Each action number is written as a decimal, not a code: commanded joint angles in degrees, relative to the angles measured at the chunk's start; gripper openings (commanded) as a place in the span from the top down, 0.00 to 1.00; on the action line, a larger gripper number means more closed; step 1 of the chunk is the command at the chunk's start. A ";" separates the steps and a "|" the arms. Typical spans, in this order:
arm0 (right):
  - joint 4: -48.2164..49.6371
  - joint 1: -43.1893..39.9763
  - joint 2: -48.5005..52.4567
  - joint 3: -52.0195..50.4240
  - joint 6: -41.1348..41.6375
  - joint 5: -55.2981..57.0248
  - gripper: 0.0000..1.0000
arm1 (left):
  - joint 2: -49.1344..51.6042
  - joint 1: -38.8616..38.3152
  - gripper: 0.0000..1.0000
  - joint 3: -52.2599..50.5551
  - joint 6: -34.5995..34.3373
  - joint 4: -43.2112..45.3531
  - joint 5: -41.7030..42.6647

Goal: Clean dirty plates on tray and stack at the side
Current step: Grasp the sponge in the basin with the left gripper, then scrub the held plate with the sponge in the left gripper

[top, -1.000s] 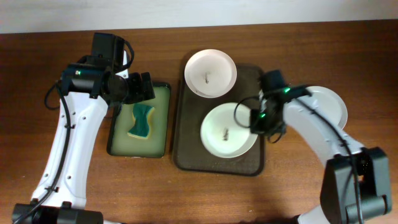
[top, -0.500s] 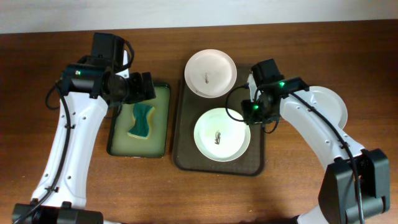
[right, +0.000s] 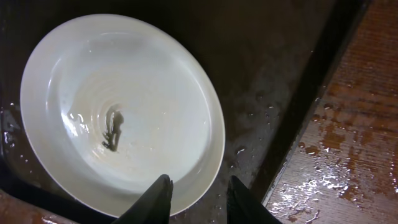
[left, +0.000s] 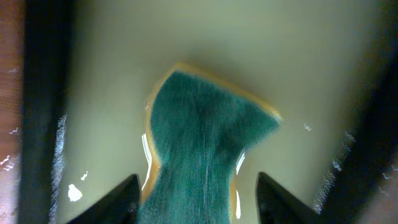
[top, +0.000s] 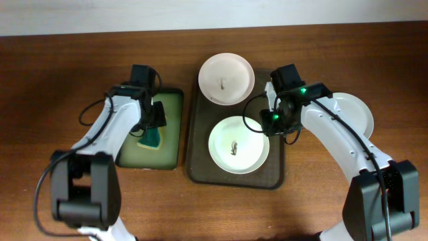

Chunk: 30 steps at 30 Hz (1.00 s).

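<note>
- Plates, all three only from overhead: front plate on tray, back plate overlapping its far rim, third plate on the table to the right, partly under the right arm.
- Closer, from the right wrist: right gripper narrowly parted above the front plate's rim, dark smear at its centre, water drops on tray and table.
- From the left wrist: left gripper parted around the green sponge in the small tray, fingertips just beside its edges.
</note>
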 commanded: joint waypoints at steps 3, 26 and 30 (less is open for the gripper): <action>0.00 -0.17 -0.87 0.81 -0.24 0.09 0.70 | 9.99 0.11 0.96 -1.07 0.70 4.17 -1.33; -4.68 -7.93 -0.63 0.63 2.32 -2.32 0.69 | 9.14 -0.02 1.00 -3.41 2.38 -4.59 5.29; -2.80 -6.47 -0.39 -2.21 2.08 -2.67 0.66 | 8.94 0.02 1.00 -2.08 3.37 -4.55 5.11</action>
